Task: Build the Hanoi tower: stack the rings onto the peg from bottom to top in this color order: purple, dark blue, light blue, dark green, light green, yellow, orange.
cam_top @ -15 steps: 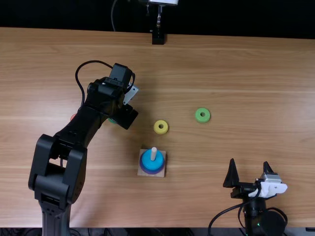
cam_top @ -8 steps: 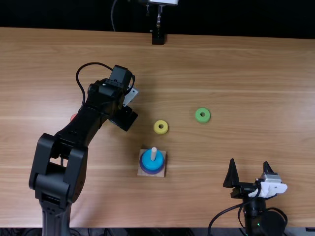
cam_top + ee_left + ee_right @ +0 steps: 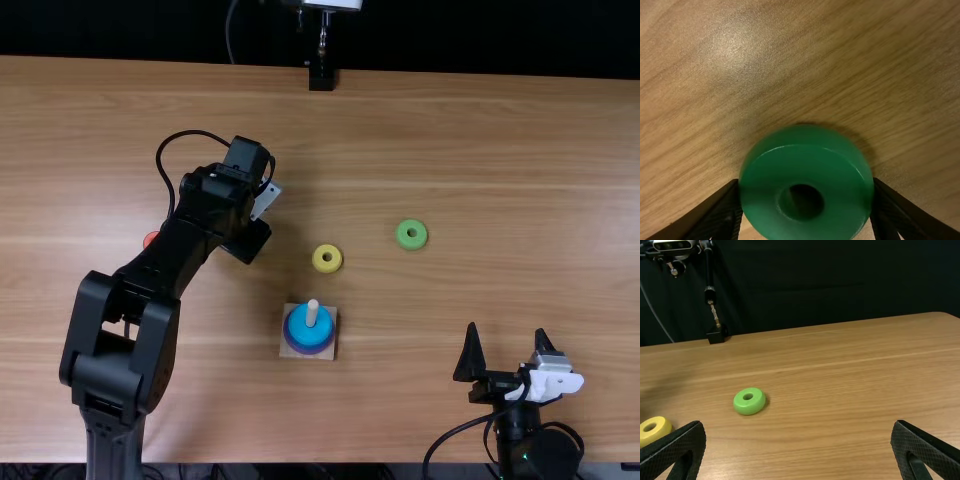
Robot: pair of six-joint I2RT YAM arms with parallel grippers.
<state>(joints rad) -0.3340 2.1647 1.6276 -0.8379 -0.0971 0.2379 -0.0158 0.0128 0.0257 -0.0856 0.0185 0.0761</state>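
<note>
Left wrist view shows the left gripper (image 3: pixel 806 186), shifted slightly within the last second, clamped around the dark green ring (image 3: pixel 757 202), apparently ready for stacking onto the light blue ring (image 3: pixel 299 326); the right gripper (image 3: pixel 506 331) stands wide

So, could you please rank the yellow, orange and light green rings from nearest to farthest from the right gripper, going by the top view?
1. Light green ring: right of the middle.
2. Yellow ring: near the middle.
3. Orange ring: far left, partly hidden.
</note>
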